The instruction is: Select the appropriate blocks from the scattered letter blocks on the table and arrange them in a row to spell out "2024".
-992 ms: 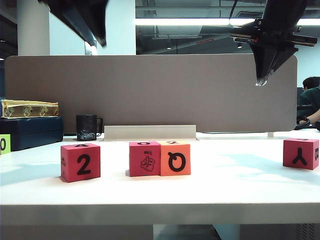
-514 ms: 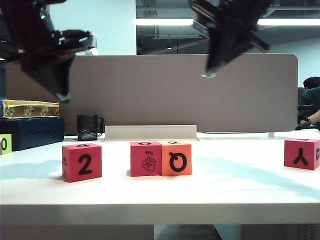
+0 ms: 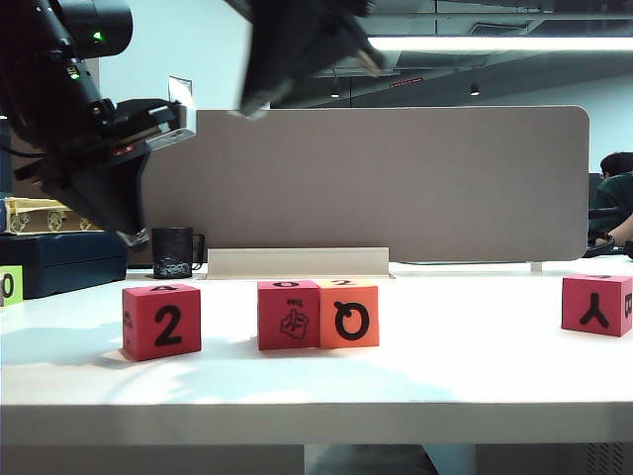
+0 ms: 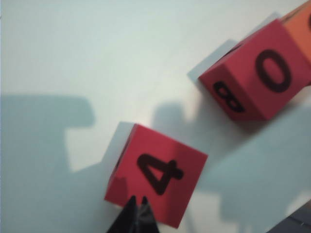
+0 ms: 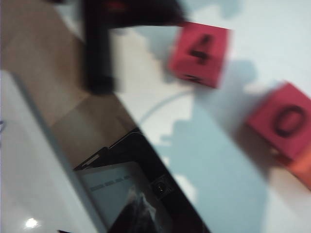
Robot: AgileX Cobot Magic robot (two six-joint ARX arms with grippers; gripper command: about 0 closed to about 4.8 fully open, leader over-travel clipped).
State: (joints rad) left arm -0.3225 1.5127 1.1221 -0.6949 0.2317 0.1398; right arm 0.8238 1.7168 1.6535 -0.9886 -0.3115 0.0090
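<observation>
Blocks sit scattered on the white desk [image 3: 445, 381]: a pink-red one showing 2 toward the exterior camera [image 3: 161, 321] on the left, a pink-red one with the tree drawing [image 3: 288, 315] touching an orange one marked Q [image 3: 348, 314] in the middle, and a pink-red one marked Y [image 3: 596, 305] well apart at the far right. From above, the left wrist view shows a 4 on top of the left block [image 4: 158, 172] and a 0 on its neighbour.

They look like light foam cubes, slightly soft and not fragile, likely to skid or tip if nudged. The best hold is probably across two opposite side faces, low enough to stay square; the touching pair offers only its outer and front-back faces.

The left arm hangs over the left block, its end effector [image 3: 129, 236] pointed down, jaws pressed together and empty, tips above the block's edge in its wrist view [image 4: 136, 209]. The right arm reaches across, high and blurred; its end effector [image 3: 252, 103] is also closed and empty.
</observation>
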